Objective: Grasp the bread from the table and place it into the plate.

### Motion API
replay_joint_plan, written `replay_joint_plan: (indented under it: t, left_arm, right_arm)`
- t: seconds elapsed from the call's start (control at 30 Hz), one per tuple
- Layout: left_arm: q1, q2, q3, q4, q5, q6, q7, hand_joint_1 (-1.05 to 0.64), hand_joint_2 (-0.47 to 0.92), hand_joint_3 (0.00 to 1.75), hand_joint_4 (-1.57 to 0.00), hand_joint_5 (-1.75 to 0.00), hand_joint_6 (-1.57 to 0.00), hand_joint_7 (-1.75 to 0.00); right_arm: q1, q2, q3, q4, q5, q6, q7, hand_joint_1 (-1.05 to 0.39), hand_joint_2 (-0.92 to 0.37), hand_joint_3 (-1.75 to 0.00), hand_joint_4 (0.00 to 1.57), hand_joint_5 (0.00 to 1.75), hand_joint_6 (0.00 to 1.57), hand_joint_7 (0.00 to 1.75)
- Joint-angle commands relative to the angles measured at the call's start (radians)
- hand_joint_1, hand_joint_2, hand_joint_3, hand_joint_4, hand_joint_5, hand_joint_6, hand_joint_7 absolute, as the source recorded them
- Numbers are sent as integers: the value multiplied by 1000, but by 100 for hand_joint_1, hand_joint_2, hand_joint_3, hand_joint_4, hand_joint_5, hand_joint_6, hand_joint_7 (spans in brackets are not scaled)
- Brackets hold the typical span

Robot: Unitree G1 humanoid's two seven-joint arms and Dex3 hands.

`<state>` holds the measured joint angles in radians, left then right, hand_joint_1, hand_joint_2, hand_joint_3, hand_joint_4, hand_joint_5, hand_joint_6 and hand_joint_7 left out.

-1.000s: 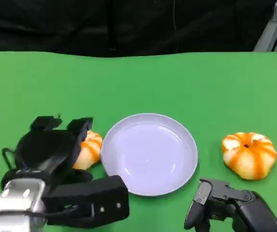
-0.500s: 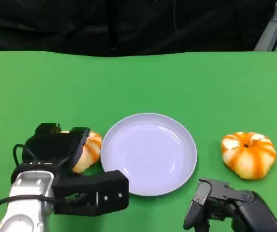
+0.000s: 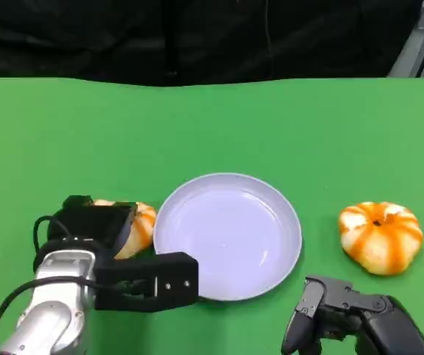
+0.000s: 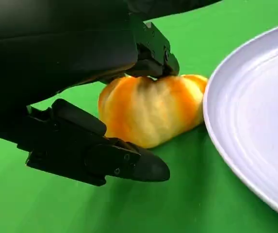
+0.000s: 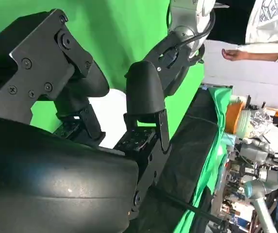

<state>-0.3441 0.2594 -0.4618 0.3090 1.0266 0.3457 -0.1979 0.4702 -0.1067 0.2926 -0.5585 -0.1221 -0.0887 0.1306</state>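
Observation:
An orange-striped bread bun lies on the green table just left of the white plate. My left hand sits over it from the near side. In the left wrist view the fingers touch the top of the bun, while the thumb lies low in front of it, apart from it. The bun rests on the cloth beside the plate's rim. My right hand hovers low at the near right with nothing in it; its fingers are apart.
A second striped bun lies to the right of the plate, beyond my right hand. Black cloth backs the table's far edge. In the right wrist view a person's hand shows beside the table, past a cluttered bench.
My left hand has sunk down over the left bun and the forearm has moved forward and to the right. The bun, plate and right hand stay where they were.

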Motion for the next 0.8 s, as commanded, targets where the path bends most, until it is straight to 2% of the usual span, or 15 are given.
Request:
replay_joint_plan:
  t: [0.03, 0.57, 0.77, 0.8]
  left_arm:
    - [-15, -1, -16, 65, -27, 9, 13, -59, 92, 11, -7, -44, -30, -2]
    - [-27, 8, -44, 97, -59, 17, 45, -56, 92, 11, -7, -41, -28, 0]
    - [-21, 12, -36, 93, -73, 4, 85, -59, 92, 15, -8, -40, -29, 0]
    - [-12, 15, -29, 89, -81, -6, 104, -52, 92, 13, -17, -42, -35, -3]
  right_arm:
    - [6, -3, 0, -9, 5, -9, -5, 10, -27, -152, 89, 167, 76, 146]
    - [9, -3, 2, -7, 7, -15, -8, 11, -27, -152, 89, 167, 76, 146]
    - [8, -2, 4, -7, 3, -14, -10, 11, -27, -152, 89, 167, 76, 146]
    - [8, -2, 4, -6, 2, -17, -11, 11, -27, -152, 89, 167, 76, 146]
